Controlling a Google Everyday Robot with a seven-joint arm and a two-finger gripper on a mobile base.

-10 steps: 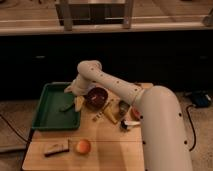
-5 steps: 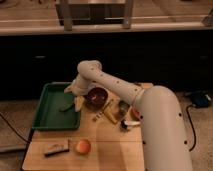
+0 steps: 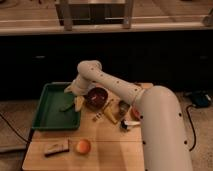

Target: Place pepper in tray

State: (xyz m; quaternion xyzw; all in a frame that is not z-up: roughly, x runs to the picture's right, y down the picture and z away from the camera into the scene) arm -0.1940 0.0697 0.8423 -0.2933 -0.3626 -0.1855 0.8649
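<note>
The bright green tray [image 3: 50, 107] lies on the left part of the wooden table. A small dark green pepper [image 3: 66, 107] shows just inside the tray's right rim. My gripper [image 3: 74, 96] hangs over that right rim, directly above the pepper and close to it. It does not hold the pepper, but I cannot tell whether it touches it. The white arm runs from the lower right, up over the table, then bends down to the gripper.
A dark red bowl [image 3: 96, 97] stands right beside the gripper. A yellow packet [image 3: 110, 111], a small can [image 3: 123, 106] and a white item [image 3: 128, 124] lie to its right. An orange fruit [image 3: 83, 146] and a brown block [image 3: 56, 147] sit near the front edge.
</note>
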